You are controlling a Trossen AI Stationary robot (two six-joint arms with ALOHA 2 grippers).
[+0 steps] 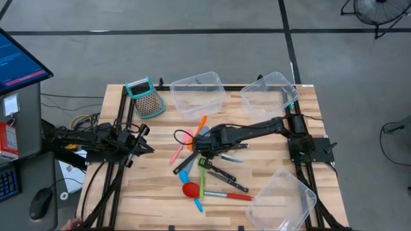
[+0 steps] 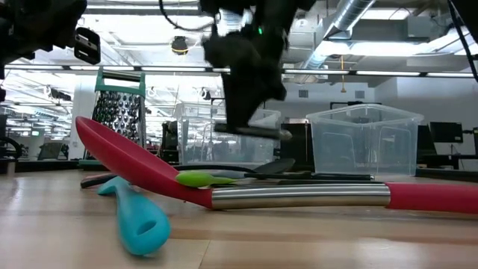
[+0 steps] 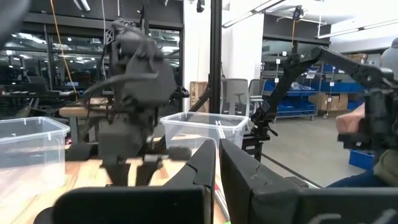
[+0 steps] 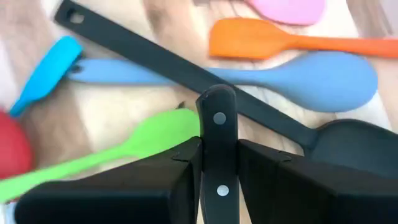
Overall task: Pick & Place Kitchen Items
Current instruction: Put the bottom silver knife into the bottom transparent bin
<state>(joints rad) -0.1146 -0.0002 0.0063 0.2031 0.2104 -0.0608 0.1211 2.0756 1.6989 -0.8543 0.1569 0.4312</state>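
Observation:
My right gripper [image 1: 202, 146] hangs over the pile of utensils in the table's middle, shut on a black-handled steel knife [image 2: 254, 131]. Under it lie a black ladle [image 4: 186, 68], a blue spoon [image 4: 298, 74], an orange spatula [image 4: 280, 40], a green spoon [image 4: 143, 143], a pink one [image 4: 292, 9] and a light-blue spatula [image 2: 138, 220]. The red-headed spatula [image 2: 134, 161] lies nearer the front edge. Its head rests on the light-blue one. My left gripper [image 1: 144, 149] waits shut at the table's left side. My right gripper pinches the knife's black riveted handle [image 4: 219, 118] between its two fingers, one on each narrow edge. The handle's butt end [image 4: 217, 94] sticks out past them. The fingers come from above, pointing down, and lie across the knife. The knife hangs about level, clear of the utensils.
A teal-framed grater [image 1: 146, 97] stands at the back left. Clear bins stand at the back middle [image 1: 198, 94], back right [image 1: 270, 93] and front right [image 1: 286, 199]. More black-handled knives [image 1: 228, 179] lie right of the pile.

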